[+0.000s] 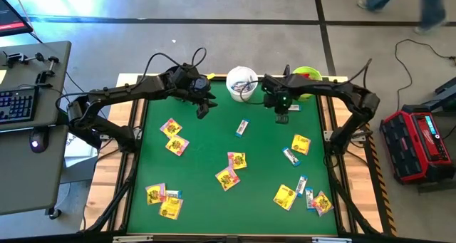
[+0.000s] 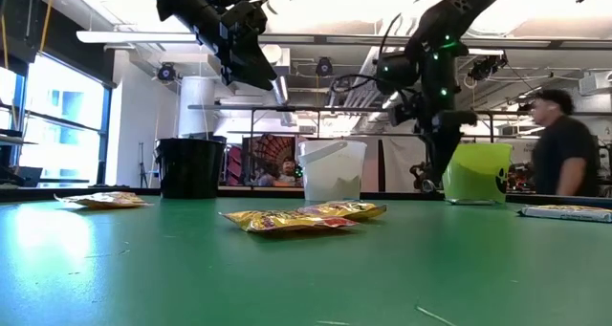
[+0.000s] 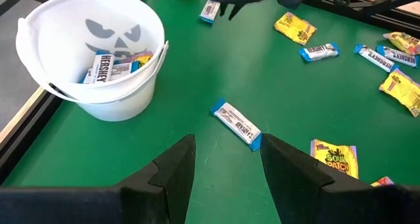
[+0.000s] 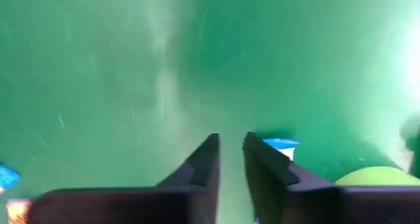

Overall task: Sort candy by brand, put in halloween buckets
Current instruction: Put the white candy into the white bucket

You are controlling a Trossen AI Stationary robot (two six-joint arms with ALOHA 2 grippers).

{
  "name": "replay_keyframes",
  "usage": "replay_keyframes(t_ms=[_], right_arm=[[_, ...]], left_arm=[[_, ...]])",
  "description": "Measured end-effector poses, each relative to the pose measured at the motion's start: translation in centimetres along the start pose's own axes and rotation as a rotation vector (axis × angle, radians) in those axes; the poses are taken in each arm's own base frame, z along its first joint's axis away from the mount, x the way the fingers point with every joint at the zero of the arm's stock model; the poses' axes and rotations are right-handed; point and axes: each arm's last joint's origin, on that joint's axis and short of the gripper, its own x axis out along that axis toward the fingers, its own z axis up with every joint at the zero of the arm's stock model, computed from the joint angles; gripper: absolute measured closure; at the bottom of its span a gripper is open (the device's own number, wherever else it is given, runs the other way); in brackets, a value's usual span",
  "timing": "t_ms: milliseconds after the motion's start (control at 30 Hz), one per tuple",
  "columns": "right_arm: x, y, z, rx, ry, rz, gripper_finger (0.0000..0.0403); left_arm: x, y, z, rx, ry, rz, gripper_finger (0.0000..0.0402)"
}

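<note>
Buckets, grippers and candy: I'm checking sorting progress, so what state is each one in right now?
White bucket: upright, holds white-and-blue bars and a yellow packet.
Lime green bucket: upright, something red and yellow visible inside.
Black bucket: upright, contents hidden.
Left gripper: open, empty, high over the mat.
Right gripper: narrow gap, nothing visibly held, low over the mat.
Loose candy: scattered flat, unsorted.

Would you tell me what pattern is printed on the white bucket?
A grey jack-o'-lantern face, clearest on the white bucket in the left wrist view.
</note>
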Motion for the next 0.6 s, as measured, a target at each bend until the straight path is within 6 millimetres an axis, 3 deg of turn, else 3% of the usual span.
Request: replay_keyframes(t_ms=[267, 600], right_arm=[[2.5, -1.3, -0.8, -0.047, 0.056, 0.023, 0.0215], [5.4, -3.3, -1.7, -0.017, 0.163, -0.034, 0.0194]], left_arm=[[0.0, 0.0, -0.3, -0.006, 0.027, -0.002, 0.0236], [0.0, 0.0, -0.4, -0.009, 0.041, -0.002, 0.0236]])
